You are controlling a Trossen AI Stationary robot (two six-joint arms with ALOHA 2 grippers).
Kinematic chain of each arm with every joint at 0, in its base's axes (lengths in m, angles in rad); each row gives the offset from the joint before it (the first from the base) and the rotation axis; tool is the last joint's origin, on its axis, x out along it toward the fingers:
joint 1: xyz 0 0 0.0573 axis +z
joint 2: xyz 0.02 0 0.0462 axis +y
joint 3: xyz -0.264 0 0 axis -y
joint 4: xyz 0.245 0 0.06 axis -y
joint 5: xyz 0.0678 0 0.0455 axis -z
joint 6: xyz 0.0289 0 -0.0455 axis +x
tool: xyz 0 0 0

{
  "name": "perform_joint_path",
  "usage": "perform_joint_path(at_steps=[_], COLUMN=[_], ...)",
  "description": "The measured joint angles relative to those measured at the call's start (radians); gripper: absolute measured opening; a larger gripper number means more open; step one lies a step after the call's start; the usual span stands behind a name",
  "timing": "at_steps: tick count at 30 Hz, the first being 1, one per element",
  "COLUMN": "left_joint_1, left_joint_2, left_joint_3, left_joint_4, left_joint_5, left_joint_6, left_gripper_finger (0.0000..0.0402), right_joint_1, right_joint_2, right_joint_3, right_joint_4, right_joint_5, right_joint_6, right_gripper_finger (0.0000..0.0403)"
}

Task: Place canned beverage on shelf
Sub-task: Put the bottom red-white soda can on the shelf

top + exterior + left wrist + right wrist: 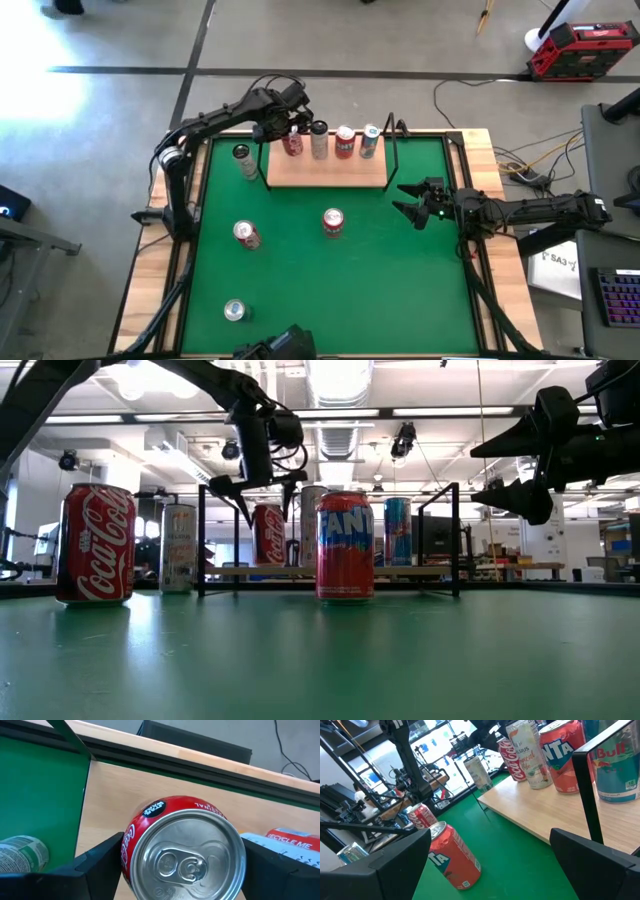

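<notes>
The shelf (330, 172), a light wood board with thin black uprights, lies at the far side of the green mat (400, 290). Along its far edge stands a row of cans. The leftmost is a red Coca-Cola can (292, 145), and my left gripper (291, 130) is over it and shut on it. In the left wrist view the can's silver top (184, 855) fills the space between the fingers. My right gripper (410, 200) waits open at the mat's right side, level, touching nothing. My left gripper pinches the Coca-Cola can's side wall near its top rim (129, 845) between its two fingers (100, 862), one on each side. The fingers come steeply from above. The can is upright over the shelf's far left part; whether its base rests on the board I cannot tell.
Beside the held can stand a white can (319, 140), a red Fanta can (344, 142) and a blue can (369, 141). On the mat are a silver-green can (243, 160) left of the shelf, a Coca-Cola can (247, 234), a Fanta can (333, 222) and a green can (235, 311).
</notes>
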State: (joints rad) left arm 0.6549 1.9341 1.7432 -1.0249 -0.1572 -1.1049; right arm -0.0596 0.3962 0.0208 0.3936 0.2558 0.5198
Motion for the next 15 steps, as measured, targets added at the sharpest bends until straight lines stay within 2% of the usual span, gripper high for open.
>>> perform_joint_path(at_steps=[9,15], left_joint_1=[0.001,0.001], left_joint_2=[0.003,0.002], left_joint_3=[0.000,-0.002], left_joint_4=[-0.004,-0.012], left_joint_5=[0.007,0.016], left_joint_6=[-0.002,-0.003], left_gripper_finger=[0.0307,0.0338], right_joint_1=[0.000,0.000], right_joint_2=[0.000,0.000], right_joint_3=[0.000,0.000], right_joint_4=[0.000,0.000], right_joint_5=[0.000,0.000], right_joint_6=[0.000,0.000], right_gripper_finger=[0.0400,0.0400])
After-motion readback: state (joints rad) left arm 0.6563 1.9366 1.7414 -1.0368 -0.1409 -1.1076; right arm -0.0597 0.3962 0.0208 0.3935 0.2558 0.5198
